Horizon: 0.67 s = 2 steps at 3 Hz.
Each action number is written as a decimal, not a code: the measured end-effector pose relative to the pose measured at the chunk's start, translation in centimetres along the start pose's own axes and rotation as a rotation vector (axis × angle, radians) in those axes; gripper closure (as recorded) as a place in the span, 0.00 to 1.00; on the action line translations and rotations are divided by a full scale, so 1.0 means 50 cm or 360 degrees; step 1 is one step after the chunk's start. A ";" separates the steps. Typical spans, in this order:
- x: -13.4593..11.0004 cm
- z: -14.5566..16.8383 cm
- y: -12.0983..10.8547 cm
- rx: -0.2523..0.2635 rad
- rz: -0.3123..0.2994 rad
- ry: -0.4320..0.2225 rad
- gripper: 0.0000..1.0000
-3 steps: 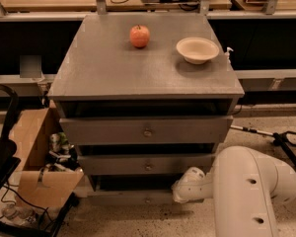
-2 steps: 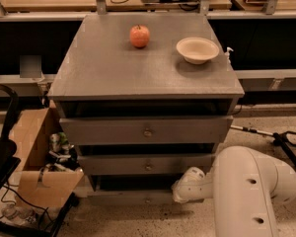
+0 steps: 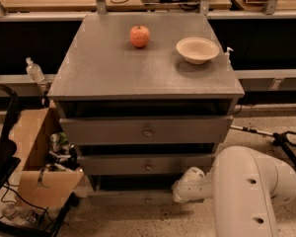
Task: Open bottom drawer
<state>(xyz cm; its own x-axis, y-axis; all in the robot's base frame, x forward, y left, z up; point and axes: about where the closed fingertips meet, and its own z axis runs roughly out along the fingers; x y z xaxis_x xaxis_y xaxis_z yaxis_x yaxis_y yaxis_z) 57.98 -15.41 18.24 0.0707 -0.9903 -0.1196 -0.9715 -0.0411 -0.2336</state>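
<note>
1. Next to the view of a second ago, nothing I can see has shifted: the white arm crouches at the cabinet's lower right corner, just as it did.
2. The gripper sits at the arm's tip, right against the right end of the cabinet's lowest front. Whether it is wide, narrow or holding anything, I cannot tell from here.
3. The bottom drawer lies at the cabinet's foot, under the two taller fronts, and its small knob at centre looks bare.
4. The drawer has not come out, so I judge the pull is not yet begun.
5. The gripper seems off to the right of the knob; it likely needs to come towards the cabinet's middle first.
</note>
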 end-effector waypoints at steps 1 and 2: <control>0.000 0.001 0.001 -0.0001 0.0000 0.0000 0.51; 0.000 0.000 0.001 -0.0002 0.0000 0.0000 0.28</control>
<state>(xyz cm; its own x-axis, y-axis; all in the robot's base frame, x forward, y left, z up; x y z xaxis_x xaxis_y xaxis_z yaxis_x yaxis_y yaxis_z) 57.93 -15.39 18.22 0.0708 -0.9903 -0.1198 -0.9717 -0.0413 -0.2327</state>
